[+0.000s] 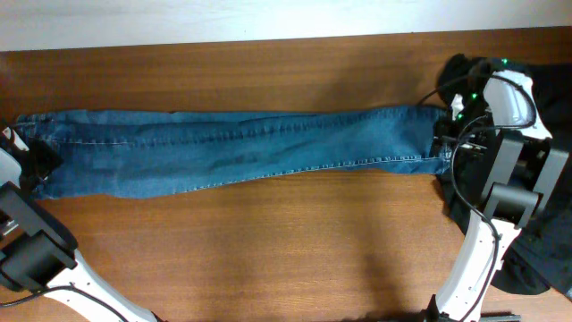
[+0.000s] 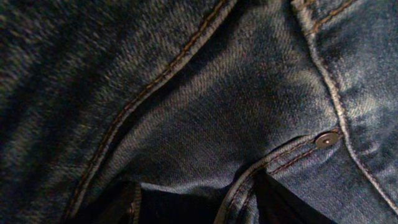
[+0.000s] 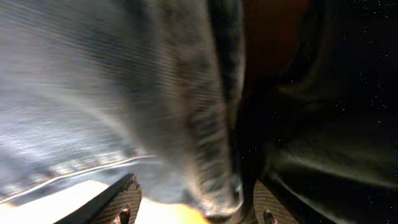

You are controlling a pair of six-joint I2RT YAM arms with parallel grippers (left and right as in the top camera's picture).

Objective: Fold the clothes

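We see the bench (image 1: 295, 241) bearing the jeans (image 1: 241, 148), stretched from 9 to 3 o'clock. Left tool (image 2: 196, 205) grips the waist; right tool (image 3: 193, 205) sits parted astride the hem. Dark clothes (image 1: 541, 259) lie half-hidden at 4 o'clock.

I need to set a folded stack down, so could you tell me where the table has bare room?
Bare wood runs along the table on the near side of the jeans, between the two arms, and in a narrower strip beyond them. The right end is crowded by the right gripper and dark clothing.
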